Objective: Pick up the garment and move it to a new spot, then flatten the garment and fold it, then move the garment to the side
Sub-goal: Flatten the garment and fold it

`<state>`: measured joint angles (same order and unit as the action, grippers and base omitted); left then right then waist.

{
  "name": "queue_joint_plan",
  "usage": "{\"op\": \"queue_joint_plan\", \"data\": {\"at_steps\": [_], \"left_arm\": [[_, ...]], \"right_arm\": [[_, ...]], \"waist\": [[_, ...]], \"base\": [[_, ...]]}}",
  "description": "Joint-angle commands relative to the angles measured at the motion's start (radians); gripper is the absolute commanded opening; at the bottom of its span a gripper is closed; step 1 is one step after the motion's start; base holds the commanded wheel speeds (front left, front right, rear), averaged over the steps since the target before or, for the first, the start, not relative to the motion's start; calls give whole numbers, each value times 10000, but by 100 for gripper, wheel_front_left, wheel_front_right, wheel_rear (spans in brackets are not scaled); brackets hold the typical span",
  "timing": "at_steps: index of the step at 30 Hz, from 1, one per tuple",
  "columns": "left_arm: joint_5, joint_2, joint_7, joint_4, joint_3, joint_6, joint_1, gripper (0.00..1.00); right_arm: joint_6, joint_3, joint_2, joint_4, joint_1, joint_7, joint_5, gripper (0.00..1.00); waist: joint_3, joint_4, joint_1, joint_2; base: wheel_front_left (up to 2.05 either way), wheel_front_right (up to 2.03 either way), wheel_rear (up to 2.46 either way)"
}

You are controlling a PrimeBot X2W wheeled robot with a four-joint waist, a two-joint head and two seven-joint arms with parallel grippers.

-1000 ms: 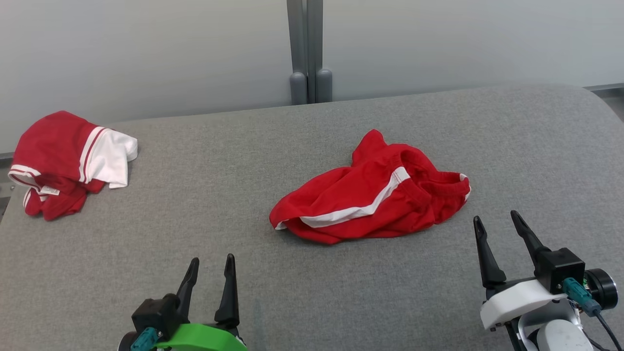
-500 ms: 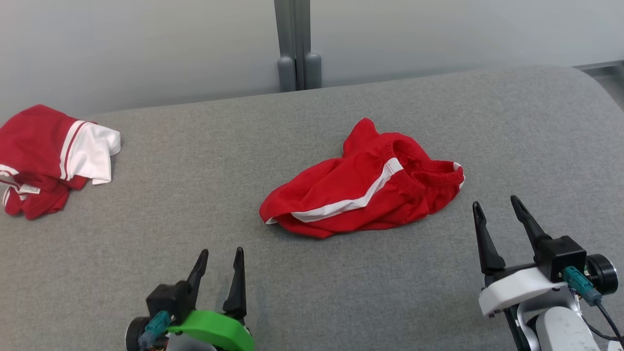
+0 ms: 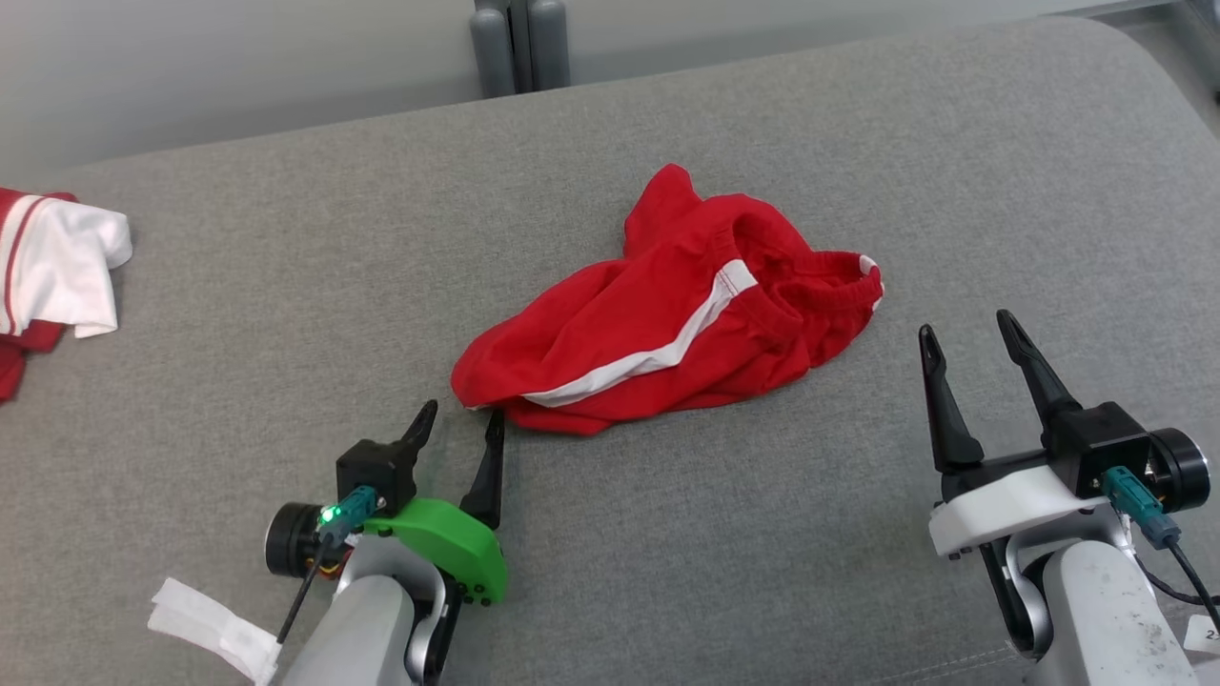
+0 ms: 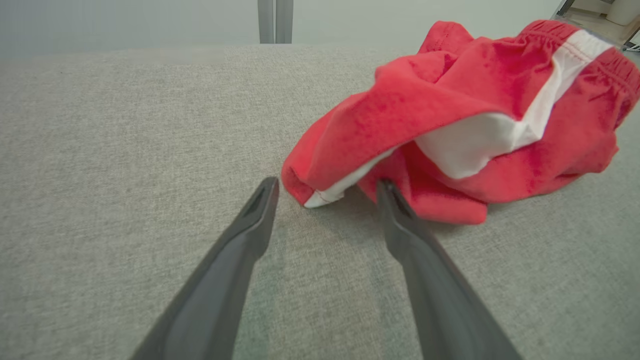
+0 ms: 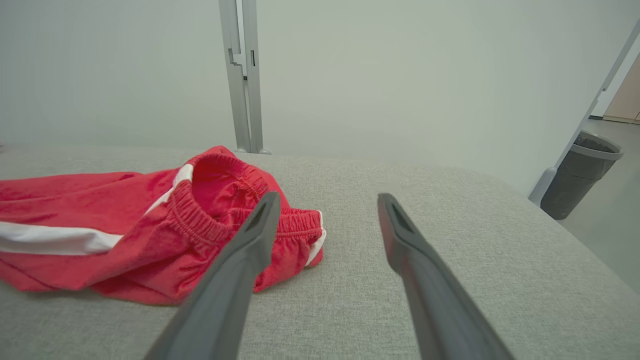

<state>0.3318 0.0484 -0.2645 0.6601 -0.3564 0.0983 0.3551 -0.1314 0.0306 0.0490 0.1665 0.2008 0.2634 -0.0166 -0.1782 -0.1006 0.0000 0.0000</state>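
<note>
The grey table (image 3: pixel 286 286) carries everything. The garment (image 3: pixel 658 314), red shorts with a white side stripe, lies bunched near the table's middle, waistband toward the right and a leg hem toward the near left. It is not spread out, so by my reading the first pick-up is not yet made. A second red-and-white piece (image 3: pixel 48 276) sits at the far left edge, well apart, likely already dealt with or waiting its turn.

The right gripper (image 3: pixel 965 326) hovers to the right of the waistband, fingers apart and holding nothing. It is near but not touching the cloth, probably standing ready to take that end.

The left gripper (image 3: pixel 462 412) is low over the table at the hem, fingers apart. In the left wrist view the hem's white-edged corner (image 4: pixel 320 195) lies between the two tips, with the right-hand tip just under the cloth's edge. That placement suits a pinch on the corner. The risk I see is catching only one layer.
</note>
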Motion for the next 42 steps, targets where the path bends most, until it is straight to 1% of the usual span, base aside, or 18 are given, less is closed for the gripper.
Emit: {"op": "queue_joint_plan", "data": {"at_steps": [1,6,8,9,10,11,17,20,22,24,26,28,31,33,35,37,42], "left_arm": [[-77,37,5,123,-2,67,280,100],[-95,37,6,422,93,89,741,100],[-186,38,6,445,162,126,834,46],[-253,70,6,389,202,145,854,28],[-332,127,4,291,236,164,846,4],[-412,194,6,162,298,156,785,0],[-756,408,6,-639,465,244,304,0],[-903,614,4,-939,312,280,57,0],[-1011,841,6,-1066,76,309,-125,0],[-1112,1202,67,-1146,-254,314,-275,0],[-1087,1603,411,-1317,-653,323,-386,0],[-864,2096,1081,-1597,-1201,324,-522,0],[-307,2929,2440,-2236,-2138,326,-664,0],[241,3339,3104,-2763,-2457,326,-601,0],[554,3691,3494,-3136,-2564,324,-404,0],[757,3807,3667,-3321,-2555,318,-194,0],[944,3651,3845,-3200,-2474,316,377,0]], "right_arm": [[15,4,28,-47,121,21,-28,100],[15,27,28,-72,220,21,-85,100],[15,62,29,-69,226,21,-98,100],[15,86,28,-70,217,21,-106,100],[15,112,28,-67,199,21,-115,100],[15,152,28,-58,176,21,-110,100],[15,175,29,31,97,21,-214,100],[15,94,29,48,73,21,-294,100],[15,83,29,78,32,21,-312,100],[15,80,29,105,-32,21,-343,100],[15,85,29,127,-72,21,-375,100],[15,87,31,150,-102,21,-414,100],[15,56,31,197,-149,21,-467,100],[15,38,31,213,-161,21,-503,100],[15,1,31,221,-158,21,-556,100],[15,-71,28,223,-122,21,-575,100],[15,-183,29,214,-55,21,-608,100]], "waist": [[-471,-391,0,0],[-727,-531,0,0],[-748,-532,0,0],[-749,-516,0,0],[-740,-489,0,0],[-726,-446,0,0],[-514,-72,0,0],[-366,93,0,0],[-254,196,0,0],[-140,280,0,0],[-49,338,0,0],[20,372,0,0],[91,368,0,0],[102,335,0,0],[88,280,0,0],[53,181,0,0],[-62,-125,0,0]], "base": [[0,0,0],[0,0,0],[0,0,0],[0,0,0],[0,0,0],[0,0,0],[0,0,0],[0,0,0],[0,0,0],[0,0,0],[0,0,0],[0,0,0],[0,0,0],[0,0,0],[0,0,0],[0,0,0],[0,0,0]]}}
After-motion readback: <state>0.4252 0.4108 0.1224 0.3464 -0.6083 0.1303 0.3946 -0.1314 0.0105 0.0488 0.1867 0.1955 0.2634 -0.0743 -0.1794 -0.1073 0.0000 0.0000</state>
